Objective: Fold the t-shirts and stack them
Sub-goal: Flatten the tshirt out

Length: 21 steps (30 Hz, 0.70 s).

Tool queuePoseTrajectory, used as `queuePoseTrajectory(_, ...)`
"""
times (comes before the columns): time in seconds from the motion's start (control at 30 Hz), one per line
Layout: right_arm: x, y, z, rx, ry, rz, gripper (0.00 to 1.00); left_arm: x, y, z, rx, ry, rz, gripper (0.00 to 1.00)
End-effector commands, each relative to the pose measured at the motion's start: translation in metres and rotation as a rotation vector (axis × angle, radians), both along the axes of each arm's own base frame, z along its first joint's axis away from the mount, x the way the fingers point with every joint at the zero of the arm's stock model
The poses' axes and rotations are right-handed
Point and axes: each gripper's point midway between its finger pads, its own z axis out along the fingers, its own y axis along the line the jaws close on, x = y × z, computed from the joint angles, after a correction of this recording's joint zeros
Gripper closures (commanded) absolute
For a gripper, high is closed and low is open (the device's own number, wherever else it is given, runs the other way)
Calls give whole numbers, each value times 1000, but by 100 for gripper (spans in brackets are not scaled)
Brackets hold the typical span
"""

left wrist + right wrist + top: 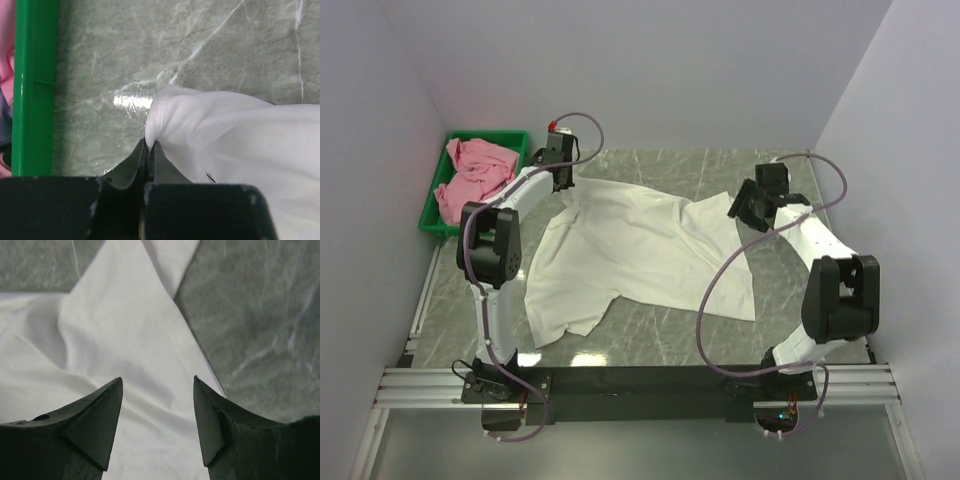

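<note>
The white t-shirt (630, 250) lies spread and rumpled on the marble table, with no red graphic showing. My left gripper (563, 183) is shut on its far left corner; the left wrist view shows the jaws (150, 146) pinching a fold of white cloth (225, 130). My right gripper (740, 210) is open and hovers over the shirt's far right part; the right wrist view shows its fingers (158, 382) spread above white fabric (125, 350). The pink t-shirt (475, 175) lies crumpled in the green tray (517, 137) at far left.
The green tray's rim (35, 85) stands just left of my left gripper. Grey walls close in the table on the left, back and right. Bare marble (660, 340) lies in front of the shirt, by the arm bases.
</note>
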Motion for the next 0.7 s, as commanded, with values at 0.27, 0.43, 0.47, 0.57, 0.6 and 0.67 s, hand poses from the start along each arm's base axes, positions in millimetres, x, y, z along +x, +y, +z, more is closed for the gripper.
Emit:
queuePoseTrajectory(0.27,94,-5,-11,-38,-19,62,34,-6,4,35,-91,-80,18,99)
queuePoseTrajectory(0.43,120,2,-27,-1,-7,106,34,-8,12,33,-100,-77,32,99)
queuePoseTrajectory(0.47,123,2,-29,3,-4,112,34,-8,13,32,-101,-75,32,99)
queuePoseTrajectory(0.57,133,6,-40,24,17,130,34,-9,16,29,-107,-70,36,99)
queuePoseTrajectory(0.6,133,9,-50,32,41,138,34,-10,16,27,-106,-66,36,99)
queuePoseTrajectory(0.67,140,14,-49,58,33,153,34,-11,19,24,-104,-57,43,99)
